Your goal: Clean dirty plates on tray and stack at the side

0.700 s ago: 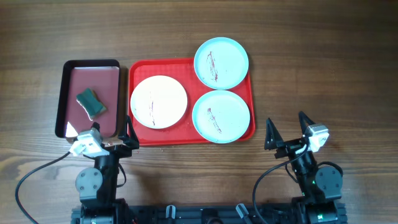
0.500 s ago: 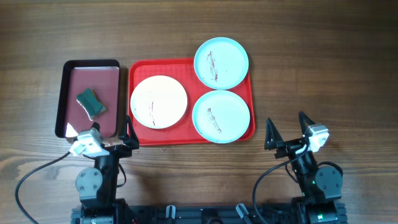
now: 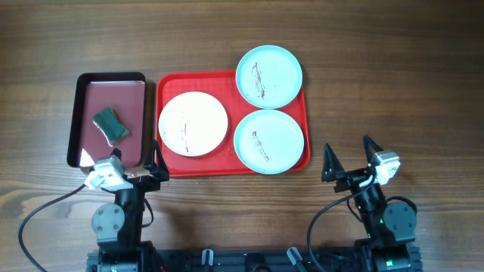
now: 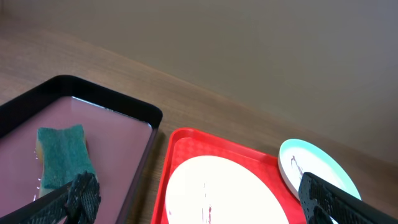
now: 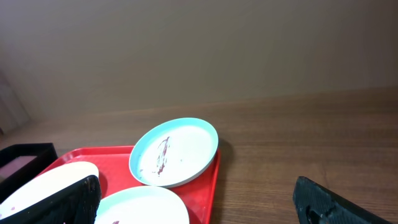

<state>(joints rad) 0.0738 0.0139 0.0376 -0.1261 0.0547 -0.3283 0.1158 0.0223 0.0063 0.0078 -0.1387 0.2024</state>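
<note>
The red tray (image 3: pixel 233 168) holds three stained plates: a white plate (image 3: pixel 193 123) at its left, a pale blue plate (image 3: pixel 268 141) at its front right, and a second pale blue plate (image 3: pixel 268 76) overlapping its back right corner. My left gripper (image 3: pixel 125 165) is open and empty at the table's front, just before the tray's left corner. My right gripper (image 3: pixel 350 157) is open and empty, to the right of the tray's front. The left wrist view shows the white plate (image 4: pixel 224 193). The right wrist view shows the far blue plate (image 5: pixel 174 152).
A black-rimmed maroon tray (image 3: pixel 79 121) stands left of the red tray, with a green sponge (image 3: pixel 111 125) lying in it; the sponge also shows in the left wrist view (image 4: pixel 63 155). Bare wooden table (image 3: pixel 393 91) lies right of the red tray.
</note>
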